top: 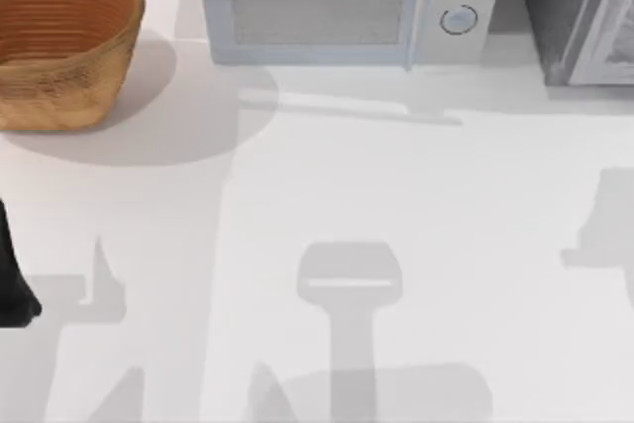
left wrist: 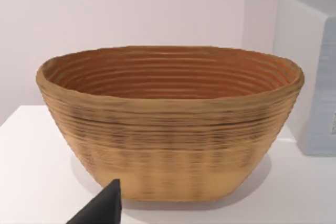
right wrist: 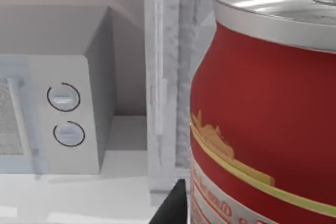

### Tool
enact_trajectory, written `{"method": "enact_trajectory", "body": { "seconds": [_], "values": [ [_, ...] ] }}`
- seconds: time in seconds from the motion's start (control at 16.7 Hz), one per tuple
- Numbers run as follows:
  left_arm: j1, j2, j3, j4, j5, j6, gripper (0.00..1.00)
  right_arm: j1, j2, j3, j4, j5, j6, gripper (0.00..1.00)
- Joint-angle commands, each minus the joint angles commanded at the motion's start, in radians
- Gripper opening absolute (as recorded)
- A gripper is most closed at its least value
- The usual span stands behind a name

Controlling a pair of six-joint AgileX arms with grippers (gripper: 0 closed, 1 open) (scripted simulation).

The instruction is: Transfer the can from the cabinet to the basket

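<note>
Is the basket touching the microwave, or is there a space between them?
Apart. In the top view, bare white table lies between the basket and the microwave.

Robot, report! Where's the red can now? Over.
Red drink can with silver top close at right pincer, beside grey cabinet's pale door frame. Left arm parked at table's left. Tan wicker basket empty.

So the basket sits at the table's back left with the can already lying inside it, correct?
Not quite. The basket is at the back left, but the left wrist view shows nothing in it; the can stands upright close to the right wrist camera, by the cabinet.
</note>
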Motion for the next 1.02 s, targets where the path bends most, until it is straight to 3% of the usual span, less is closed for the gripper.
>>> {"method": "enact_trajectory", "body": {
  "seconds": [0.24, 0.42, 1.02],
  "values": [
    [0.0, 0.0, 0.0, 0.0, 0.0, 0.0, 1.0, -0.045, -0.243, -0.319, 0.121, -0.049, -0.002, 0.0],
    [0.0, 0.0, 0.0, 0.0, 0.0, 0.0, 1.0, -0.067, -0.361, -0.448, 0.178, -0.072, -0.003, 0.0],
    [0.0, 0.0, 0.0, 0.0, 0.0, 0.0, 1.0, -0.064, -0.363, -0.47, 0.209, -0.067, -0.001, 0.0]
  ]
}}
